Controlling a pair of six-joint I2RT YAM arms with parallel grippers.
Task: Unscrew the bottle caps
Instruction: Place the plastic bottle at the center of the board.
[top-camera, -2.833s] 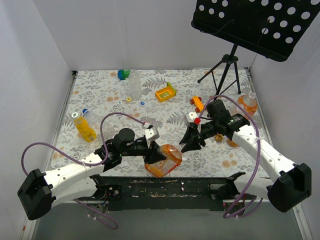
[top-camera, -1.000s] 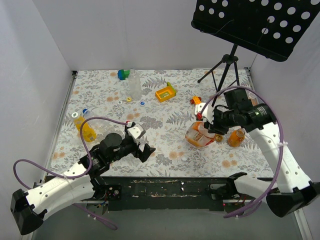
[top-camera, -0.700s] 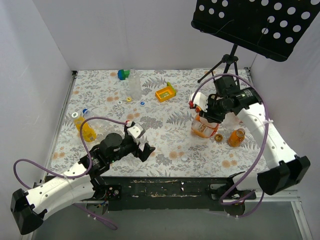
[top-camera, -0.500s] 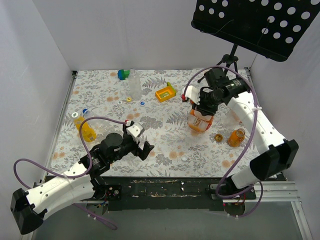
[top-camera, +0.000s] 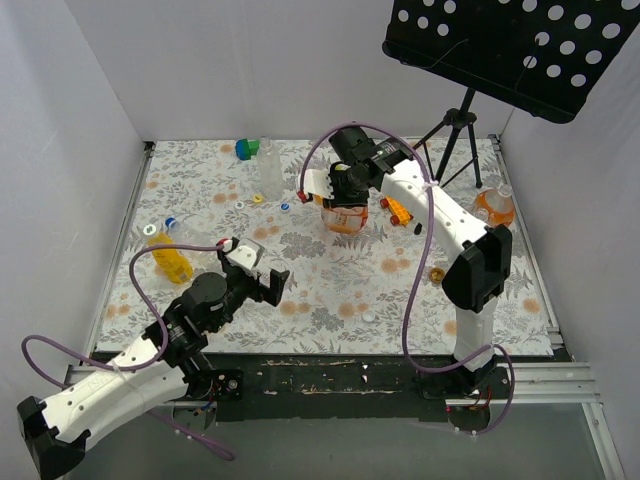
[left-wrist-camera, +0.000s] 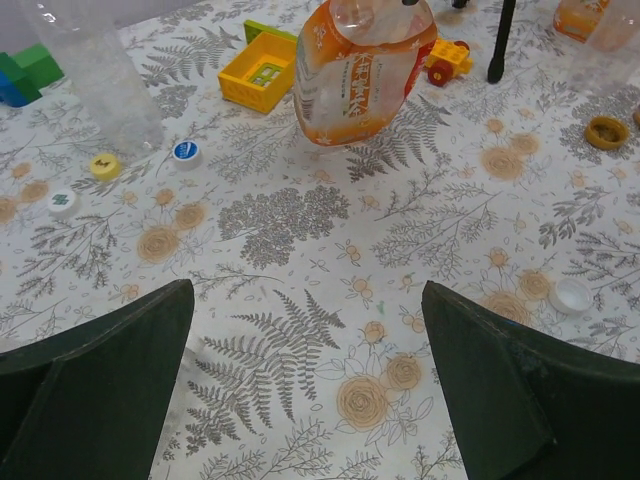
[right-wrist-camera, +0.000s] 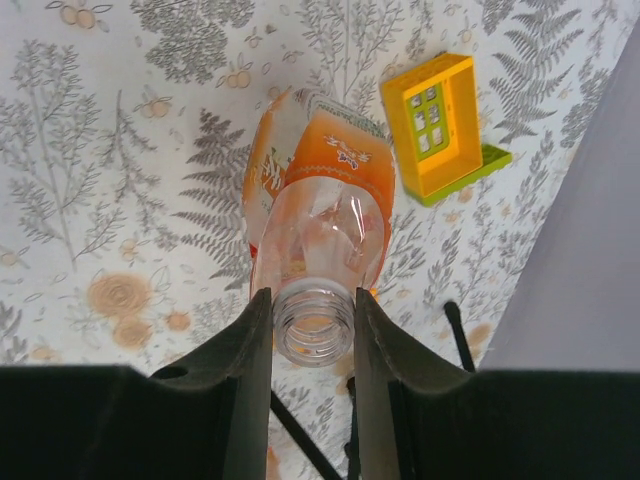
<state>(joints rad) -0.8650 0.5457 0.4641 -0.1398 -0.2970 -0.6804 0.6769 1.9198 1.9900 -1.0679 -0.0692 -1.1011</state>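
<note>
My right gripper (top-camera: 343, 193) (right-wrist-camera: 313, 320) is shut on the threaded neck of an orange-labelled bottle (top-camera: 346, 216) (right-wrist-camera: 320, 200). The bottle hangs mouth up above the far middle of the table, and its mouth is open with no cap on it. My left gripper (top-camera: 268, 283) (left-wrist-camera: 305, 290) hovers wide open over bare tablecloth near the front left, holding nothing. Loose bottle caps lie apart: yellow (left-wrist-camera: 104, 165), blue (left-wrist-camera: 186, 152), white (left-wrist-camera: 62, 202), another white (left-wrist-camera: 572, 295) and a brownish one (left-wrist-camera: 606, 131). A clear bottle (top-camera: 270, 170) stands at the back.
A yellow bottle (top-camera: 170, 257) stands at the left and an orange bottle (top-camera: 495, 207) stands by the right wall. A yellow toy tray (top-camera: 332, 186), an orange toy car (top-camera: 396, 208) and a green-and-blue block (top-camera: 247, 149) sit at the back. A music stand tripod (top-camera: 455, 140) stands at the back right.
My right arm has carried the orange-labelled bottle from the right side up and leftward to the far middle. The left arm shifted left and back, its gripper now wide open.
</note>
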